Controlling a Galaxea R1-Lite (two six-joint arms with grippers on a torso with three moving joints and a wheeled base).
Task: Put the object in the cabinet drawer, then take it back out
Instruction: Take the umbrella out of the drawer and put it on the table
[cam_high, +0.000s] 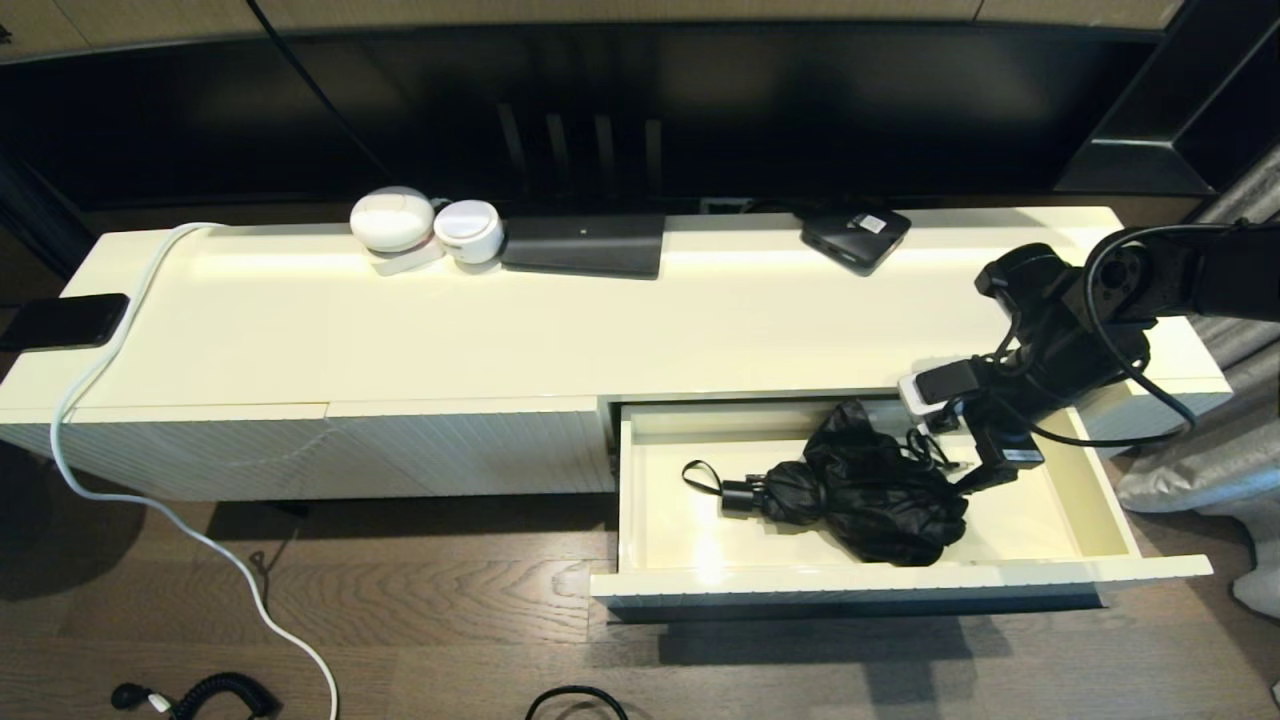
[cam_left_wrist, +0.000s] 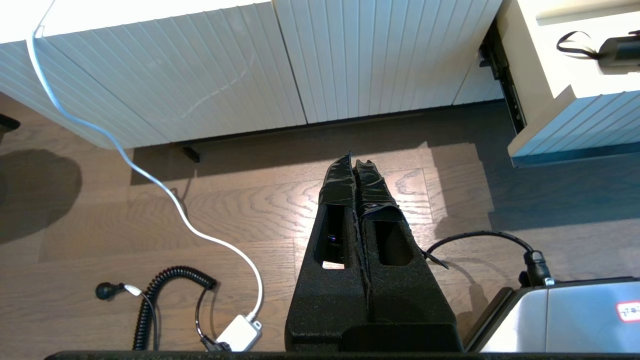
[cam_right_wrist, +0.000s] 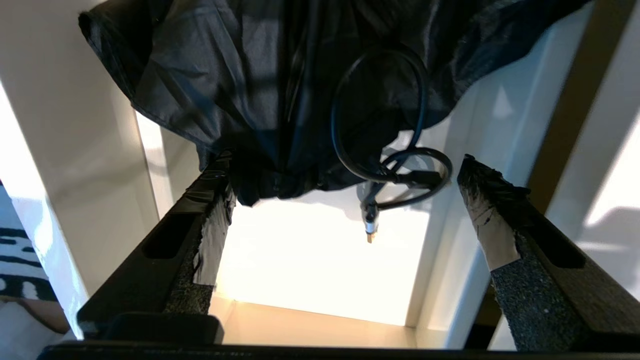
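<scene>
Folded black umbrella lies inside the open cabinet drawer; right gripper spread wide, empty, beside the fabric; you want the firm shaft, not loose cloth; left gripper parked, pressed closed.

There was one cabinet drawer pulled out, and in it one folded black umbrella, just beside the right gripper, whose two fingers stood spread apart. One small black cable lay between them. Far from that gripper, the cabinet top carried two round white devices, one flat dark slab, one small black box and one phone. Near the left gripper, its two fingers pressed together, the floor held one white cord and one coiled black cord.
</scene>
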